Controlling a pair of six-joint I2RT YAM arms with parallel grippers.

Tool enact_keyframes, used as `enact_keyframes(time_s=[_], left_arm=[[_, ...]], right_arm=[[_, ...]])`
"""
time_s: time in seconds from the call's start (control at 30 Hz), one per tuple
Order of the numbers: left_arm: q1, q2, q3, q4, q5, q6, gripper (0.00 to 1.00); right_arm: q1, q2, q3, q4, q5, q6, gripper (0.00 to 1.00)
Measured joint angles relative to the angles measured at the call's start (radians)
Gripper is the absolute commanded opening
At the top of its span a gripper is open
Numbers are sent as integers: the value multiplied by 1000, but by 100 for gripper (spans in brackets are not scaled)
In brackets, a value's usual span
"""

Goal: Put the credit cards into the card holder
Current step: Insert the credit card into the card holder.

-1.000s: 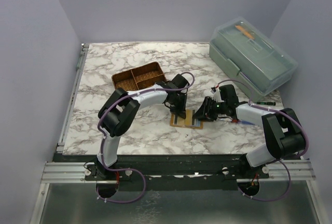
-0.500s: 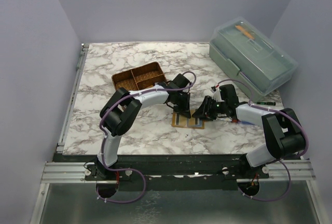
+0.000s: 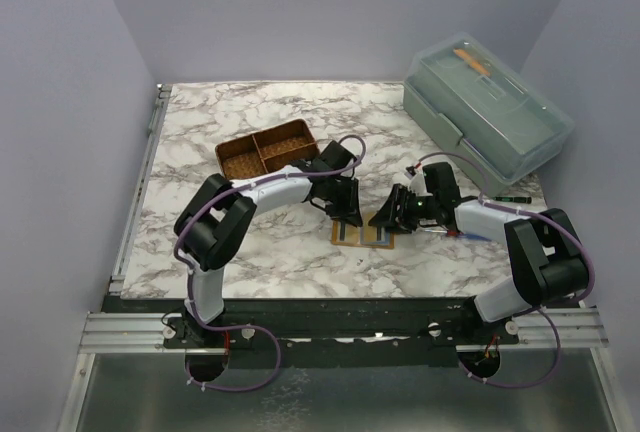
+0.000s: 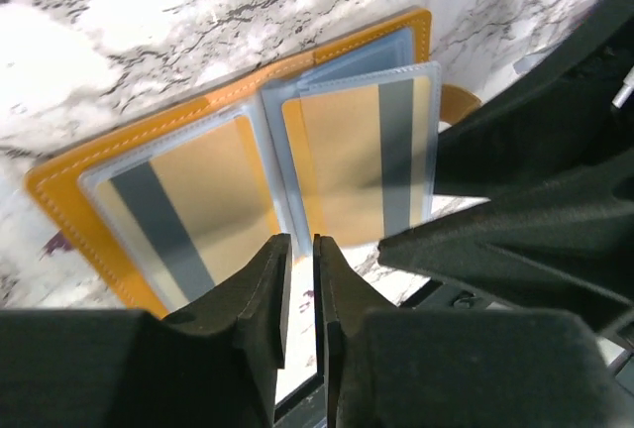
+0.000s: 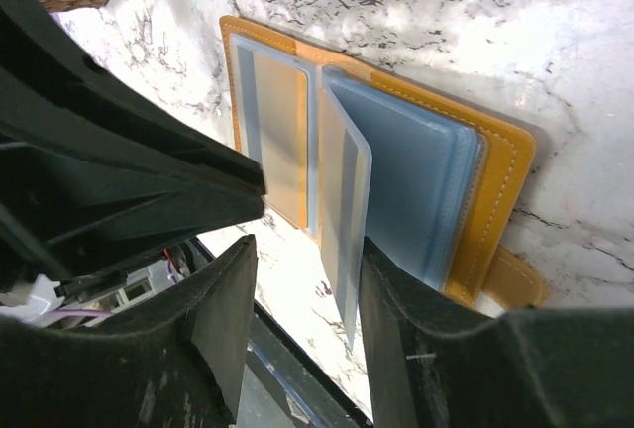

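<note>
The card holder (image 3: 364,236) lay spread open and face up on the tabletop (image 3: 200,122), right between the two tools. It was tan-orange leather with pale stitching round the rim, two squarish halves, and a small strap tab (image 5: 515,279) poking out at one side. Opened out, its long axis ran left to right across the top view, with the spine pointing away from the arm bases.

Glossy clear plastic sleeves (image 5: 342,200) fanned from that spine. Two credit cards (image 4: 198,195) sat inside them, flat gold-faced rectangles each crossed by a grey stripe.

One sleeve leaf stood on edge between the fingers of the right tool (image 5: 307,250), which was spread wide and gripped nothing that could be seen. The left tool (image 4: 299,250) hung at the end of the spine, fingers parted by a thin slit, nothing in it.

The tabletop was white marble-patterned with grey veins. A brown woven divided basket (image 3: 268,149) sat behind on the left, and a grey-green box (image 3: 488,112) with a clear lid sat far right. The walls (image 3: 330,12) were plain lilac.
</note>
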Motion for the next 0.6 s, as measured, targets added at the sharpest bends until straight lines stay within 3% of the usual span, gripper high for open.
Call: enact_keyframes(time_s=[0.2,0.33,0.6], left_arm=[[37,-126,-37,-17,-1,1,22],[81,-232,-55,-27,-6,4,22],[219,-403,-114,-54,-67,16,33]], right_arm=[[29,1,32,-11,-15,-20,50],[112,14,111,-39,-5,-23,51],[200,101,220,-18,-18,-9,55]])
